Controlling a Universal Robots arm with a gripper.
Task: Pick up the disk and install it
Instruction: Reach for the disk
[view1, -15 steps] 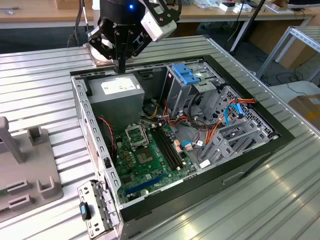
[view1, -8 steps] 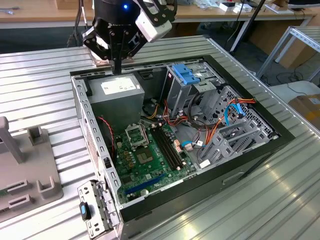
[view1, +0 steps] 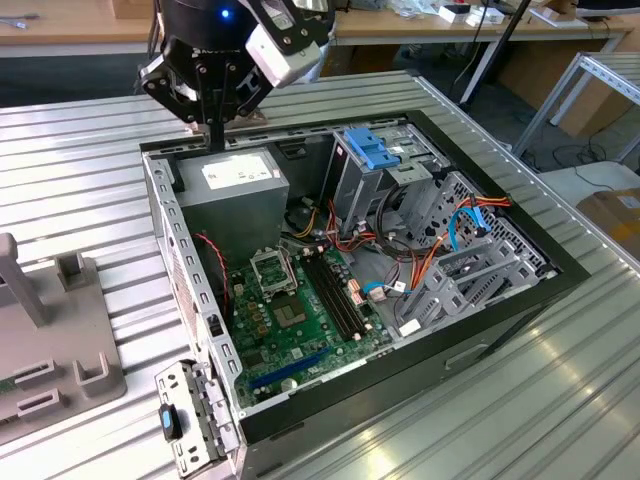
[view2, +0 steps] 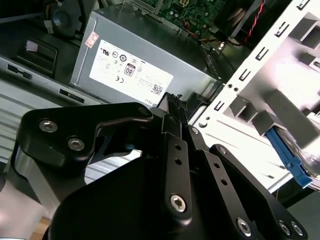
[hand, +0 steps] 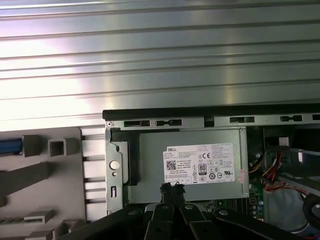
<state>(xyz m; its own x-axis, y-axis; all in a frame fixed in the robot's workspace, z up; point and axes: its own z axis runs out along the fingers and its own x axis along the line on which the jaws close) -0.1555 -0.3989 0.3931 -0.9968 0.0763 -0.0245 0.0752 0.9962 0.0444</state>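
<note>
Ribbed metal table (view1: 80, 150) carrying an open computer case (view1: 480, 330) and a grey fixture (view1: 60, 350); gripper (view1: 215, 142) positioned at the case's power-supply corner.

Jaws are pressed together and empty. The fingertips (hand: 172, 189) hang directly above the labelled power-supply box (view1: 225, 190), close to its edge by the case wall; contact cannot be determined. The disk (view2: 290, 156), identified by its blue side rail, lies well apart from the jaws, outside the case, on the grey fixture standing beside the case.
</note>
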